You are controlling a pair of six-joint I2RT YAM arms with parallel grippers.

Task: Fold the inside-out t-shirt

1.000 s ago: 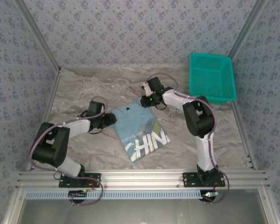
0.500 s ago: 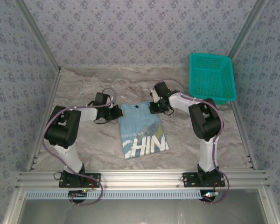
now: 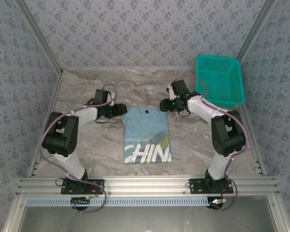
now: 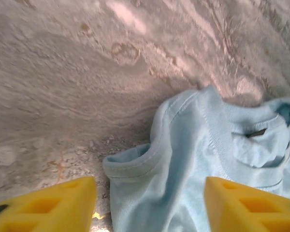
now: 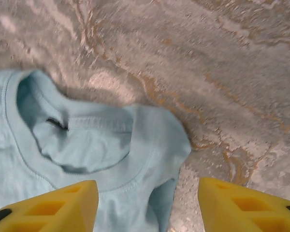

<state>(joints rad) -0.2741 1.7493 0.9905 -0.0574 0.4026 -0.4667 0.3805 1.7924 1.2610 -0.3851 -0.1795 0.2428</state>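
Observation:
The inside-out t-shirt point(image 3: 146, 130) lies flat in the middle of the table as a narrow light-blue oblong. Its neck points away from the arms, and the white print point(image 3: 148, 153) is at the near hem. My left gripper point(image 3: 121, 111) is open at the shirt's far left shoulder. In the left wrist view its yellow fingers point(image 4: 48, 205) stand wide apart over the shoulder cloth point(image 4: 183, 159) and hold nothing. My right gripper point(image 3: 162, 105) is open at the far right shoulder. In the right wrist view the collar with its small dark tag point(image 5: 56, 124) lies ahead of the fingers point(image 5: 244, 205).
A teal mesh basket point(image 3: 220, 79) stands at the far right corner of the marbled table point(image 3: 87, 140). Patterned walls close in the left, right and back sides. Bare table surface lies on both sides of the shirt.
Both grippers carried the shirt's shoulders to the right, turning the shirt straight, then opened and let go. The arms have spread apart to either side of the neck.

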